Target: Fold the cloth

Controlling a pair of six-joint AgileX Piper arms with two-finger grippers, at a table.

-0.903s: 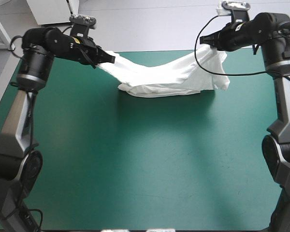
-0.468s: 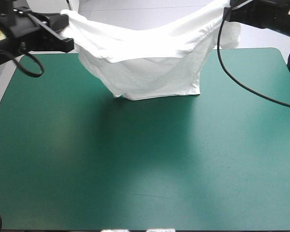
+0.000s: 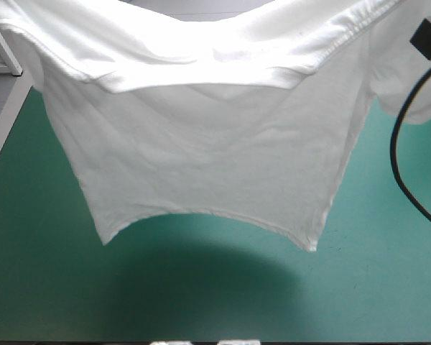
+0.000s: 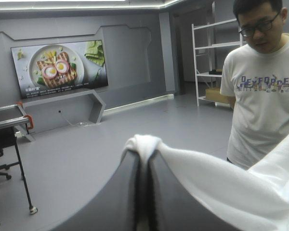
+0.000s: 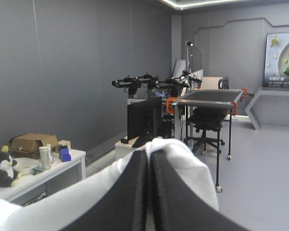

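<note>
The white T-shirt [image 3: 201, 151] hangs high in the air, stretched wide across the high view, its lower hem curving above the teal-green table [image 3: 201, 302]. Both grippers are out of the high view. In the left wrist view my left gripper [image 4: 143, 156] is raised level into the room and shut on a bunched corner of the T-shirt [image 4: 221, 187], which trails away to one side. In the right wrist view my right gripper [image 5: 148, 153] is likewise shut on a fold of the T-shirt [image 5: 183, 166] that wraps over its fingertips.
The shirt casts a dark shadow on the teal-green cover [image 3: 201, 280] beneath its hem. The near half of the table lies below the hanging cloth.
Both arms have risen with the T-shirt. It went from sagging on the table's far side to hanging fully clear and spread, close under the high camera.
</note>
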